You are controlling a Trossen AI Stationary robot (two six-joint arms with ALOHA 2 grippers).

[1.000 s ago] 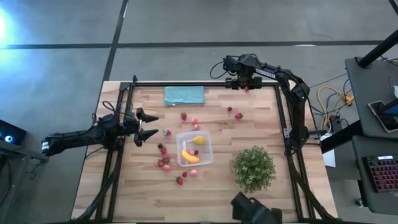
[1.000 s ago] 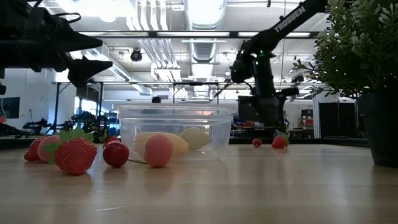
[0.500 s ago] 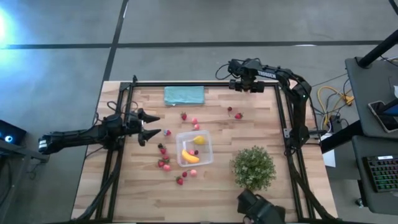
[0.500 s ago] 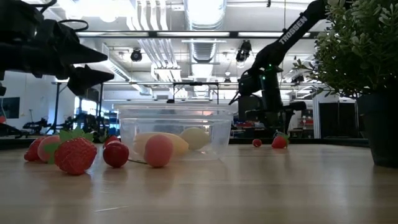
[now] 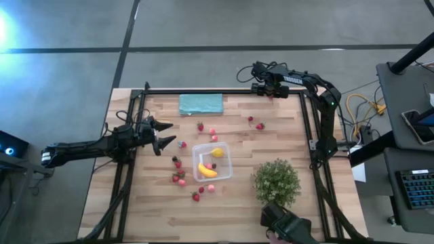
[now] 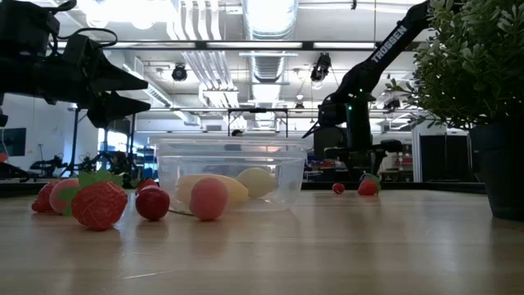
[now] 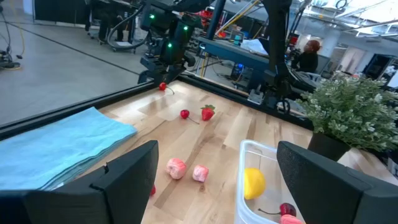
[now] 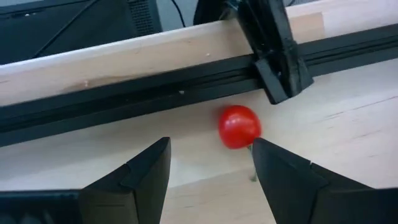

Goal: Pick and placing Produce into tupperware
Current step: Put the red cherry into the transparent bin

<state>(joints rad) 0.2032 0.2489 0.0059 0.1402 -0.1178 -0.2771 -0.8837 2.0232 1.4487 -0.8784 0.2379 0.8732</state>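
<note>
Both arms are matte black, built of slim tubular links and blocky joints. The right arm (image 5: 319, 91) carries white "TROSSEN" lettering along its link and a small green light. Each tool ends in two broad, wedge-shaped black fingers (image 8: 140, 171).

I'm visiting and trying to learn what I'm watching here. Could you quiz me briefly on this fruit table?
1. True or false: the banana lies inside the clear container.
2. What lies just ahead of the right gripper? A) teal cloth B) small red fruit C) potted plant
3. Fill in: the left gripper hangs with its fingers ____.

Key: 1 true; 2 B, the small red fruit; 3 open.
</note>
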